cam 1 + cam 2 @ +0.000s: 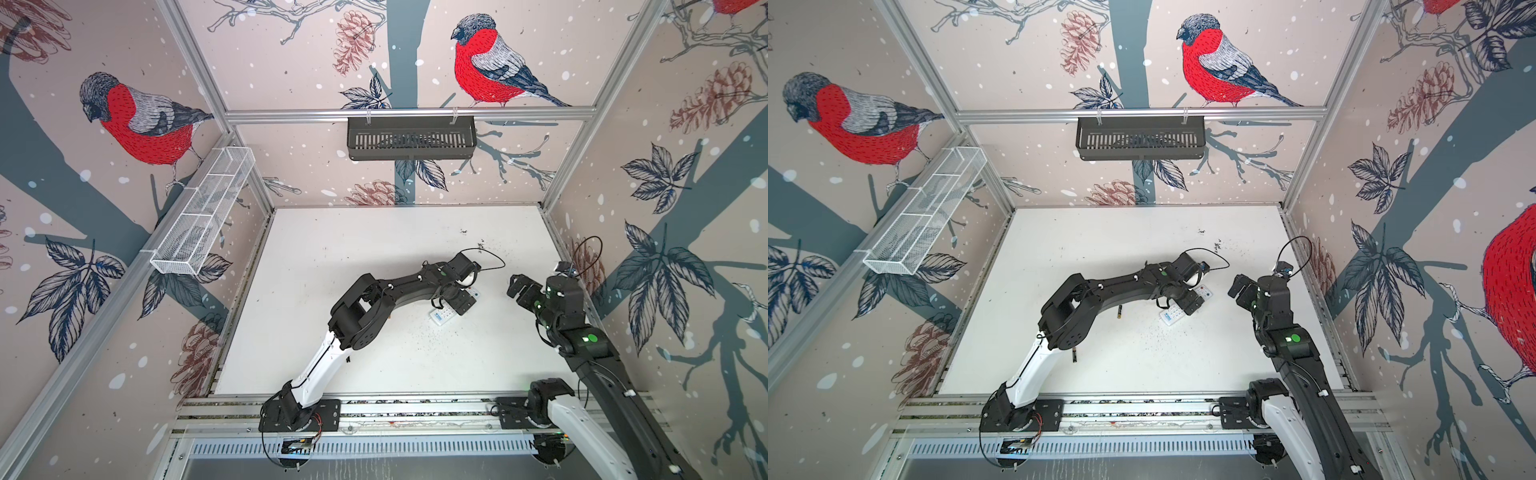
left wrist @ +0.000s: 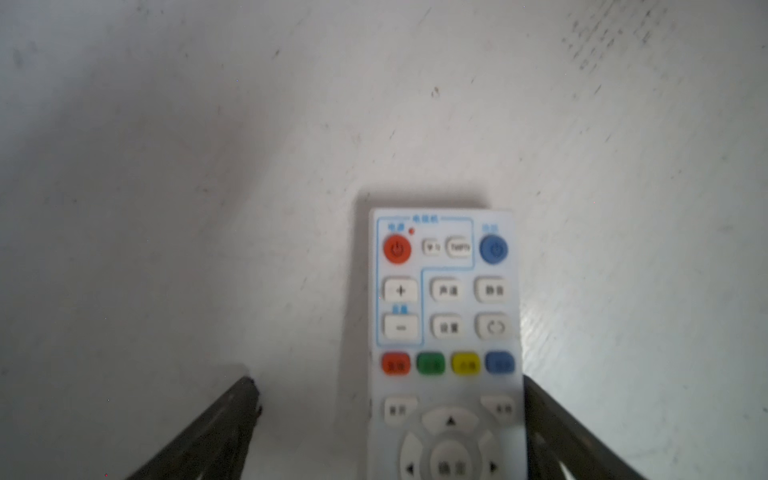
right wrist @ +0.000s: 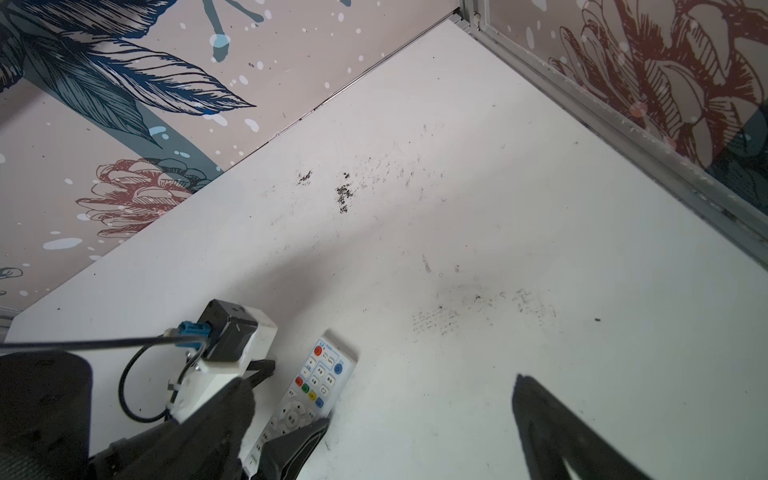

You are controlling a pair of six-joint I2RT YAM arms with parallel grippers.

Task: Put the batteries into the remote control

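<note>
Bullfinch wallpaper [image 1: 490,62] rings a scuffed white desk [image 1: 374,257], where the left gripper [image 2: 388,390] straddles the remote control [image 2: 446,311], lying buttons-up.
Its jaws are spread: one finger touches the remote's long edge and the other stands clear. The right gripper [image 1: 514,287] hangs nearby, jaws wide and holding nothing. The batteries [image 1: 1119,311] [image 1: 1074,355] lie on the desk beside the left arm [image 1: 1100,291], apart from the remote.

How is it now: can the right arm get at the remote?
Probably yes, but only at its ends: the left gripper straddles the middle of the remote with open jaws. The right gripper hangs open close by, with bare table between them.
</note>
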